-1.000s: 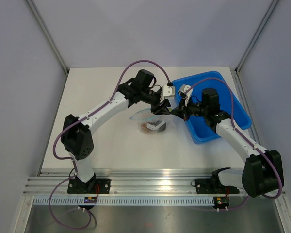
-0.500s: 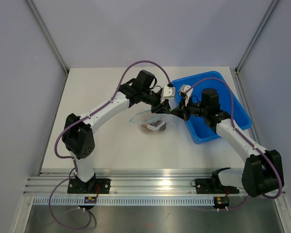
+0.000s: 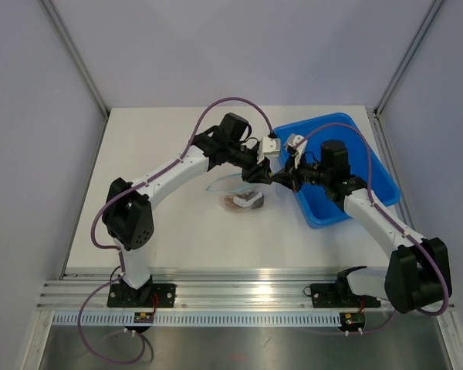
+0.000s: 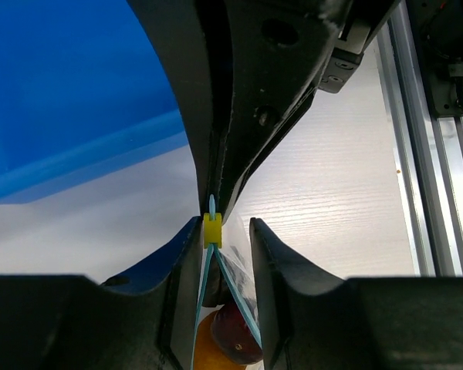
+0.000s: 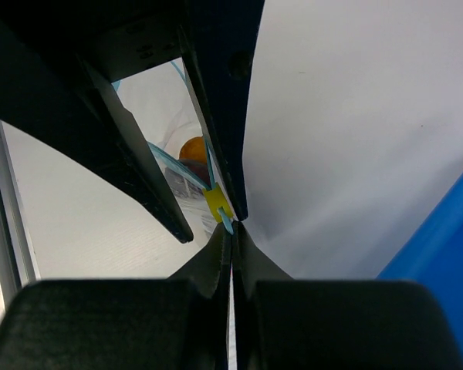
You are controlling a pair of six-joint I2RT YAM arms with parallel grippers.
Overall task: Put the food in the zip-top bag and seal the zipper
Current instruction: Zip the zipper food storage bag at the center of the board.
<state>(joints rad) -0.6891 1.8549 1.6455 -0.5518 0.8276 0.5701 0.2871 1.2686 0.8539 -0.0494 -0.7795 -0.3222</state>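
The limp, slippery zip-top bag [image 3: 239, 193], food [image 4: 238, 347] inside, rests on the bench [image 3: 201, 239], its zipper [image 4: 206, 277] pinched in the closed right gripper [image 5: 231, 231], while the parted left gripper [image 4: 225, 227] straddles the stiff yellow slider [image 4: 211, 230], the best hold.

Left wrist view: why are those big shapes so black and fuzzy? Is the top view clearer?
Left wrist view: the left hand's fingers loom near the lens, unlit and soft-edged; the yellow slider is sharp. Top view: evenly lit, crisp, soft shadows.
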